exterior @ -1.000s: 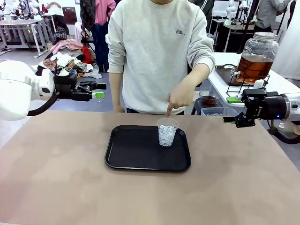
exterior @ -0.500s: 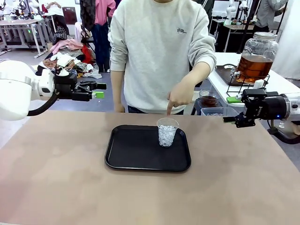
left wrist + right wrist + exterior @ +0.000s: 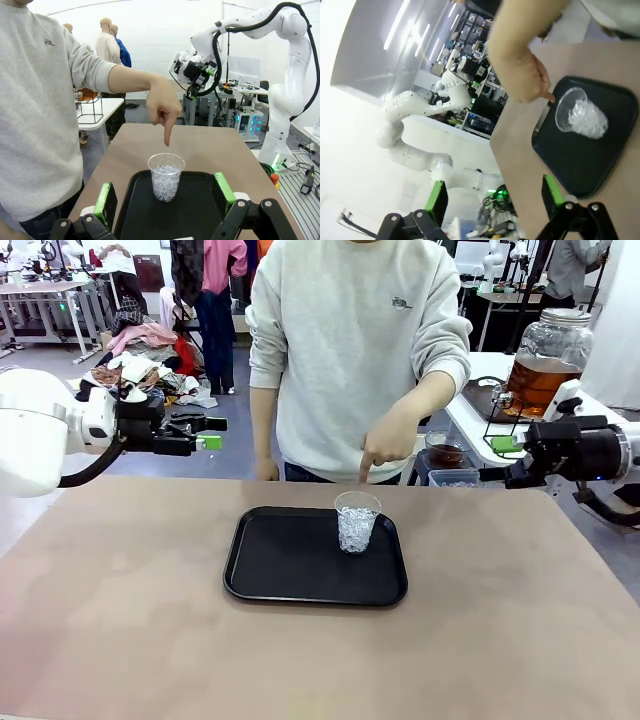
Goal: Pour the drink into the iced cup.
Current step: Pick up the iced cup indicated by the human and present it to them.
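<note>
Hovering: left gripper (image 3: pixel 214 432) and right gripper (image 3: pixel 497 460), jaws apart, empty | clear plastic cup of ice (image 3: pixel 357 521) on black rectangular tray (image 3: pixel 290 575), between and below both; person's hand (image 3: pixel 388 447) points at it | amber-brown drink (image 3: pixel 540 385) in large glass jar (image 3: pixel 556 340), behind right gripper | advice: carry the drink upright, tilt slowly over the rim.

The tray (image 3: pixel 300 575) is plain glossy black. The cup (image 3: pixel 357 522) is clear plastic, and its ice (image 3: pixel 164 184) is whitish and glittering. The bench (image 3: pixel 130 620) is flat tan-brown. The person's sweatshirt (image 3: pixel 350 350) is pale grey with a small dark chest mark. The drink (image 3: pixel 535 382) in the glass jar (image 3: pixel 565 338) is amber-brown. The left arm (image 3: pixel 40 430) is white; its jaws are black with green pads (image 3: pixel 104 202).
</note>
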`<state>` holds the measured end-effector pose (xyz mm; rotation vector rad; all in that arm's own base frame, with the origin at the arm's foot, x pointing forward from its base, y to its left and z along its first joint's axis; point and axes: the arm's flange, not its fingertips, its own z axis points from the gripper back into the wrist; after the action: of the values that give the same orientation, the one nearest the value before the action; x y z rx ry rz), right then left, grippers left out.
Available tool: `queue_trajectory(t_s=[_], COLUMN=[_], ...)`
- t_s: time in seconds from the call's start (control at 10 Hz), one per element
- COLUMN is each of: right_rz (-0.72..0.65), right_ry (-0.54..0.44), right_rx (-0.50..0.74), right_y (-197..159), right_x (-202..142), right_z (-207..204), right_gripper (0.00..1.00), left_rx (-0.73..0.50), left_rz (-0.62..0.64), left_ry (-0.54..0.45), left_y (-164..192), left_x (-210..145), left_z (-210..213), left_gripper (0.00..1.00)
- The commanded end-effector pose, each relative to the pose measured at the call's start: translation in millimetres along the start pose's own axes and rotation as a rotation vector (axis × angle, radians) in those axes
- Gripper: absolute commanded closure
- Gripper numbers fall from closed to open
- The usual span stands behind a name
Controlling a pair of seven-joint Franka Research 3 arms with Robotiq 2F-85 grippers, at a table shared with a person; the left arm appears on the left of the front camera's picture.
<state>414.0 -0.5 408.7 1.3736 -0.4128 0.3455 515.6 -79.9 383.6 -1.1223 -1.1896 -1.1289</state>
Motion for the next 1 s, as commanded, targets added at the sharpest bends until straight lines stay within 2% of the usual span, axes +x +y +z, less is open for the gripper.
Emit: queue_trajectory(t_s=[0.0,0.1,0.3,0.5,0.6,0.7,0.9], right_rz=[0.267,0.398,0.576,0.679,0.691,0.641,0.658], right_ry=[-0.009,-0.021,-0.024,-0.025,-0.015,0.013,0.004], right_rx=[-0.008,-0.042,-0.128,-0.195,-0.212,-0.206,-0.181], right_y=[3,3,-5,-10,-9,-6,-7], right_x=[-5,-3,7,16,17,17,11], right_z=[3,3,0,-2,-3,0,6], right_gripper=[0.0,0.0,0.0,0.0,0.0,0.0,0.0], left_rx=[0.01,0.01,0.01,0.01,0.01,0.01,0.01], left_rz=[-0.001,-0.001,-0.001,-0.001,-0.001,-0.001,-0.001], left_ry=[-0.008,-0.008,-0.008,-0.008,-0.008,-0.008,-0.008], left_y=[1,1,1,1,1,1,1], left_x=[2,2,2,2,2,2,2], left_z=[-1,-1,-1,-1,-1,-1,-1], left_gripper=[0.0,0.0,0.0,0.0,0.0,0.0,0.0])
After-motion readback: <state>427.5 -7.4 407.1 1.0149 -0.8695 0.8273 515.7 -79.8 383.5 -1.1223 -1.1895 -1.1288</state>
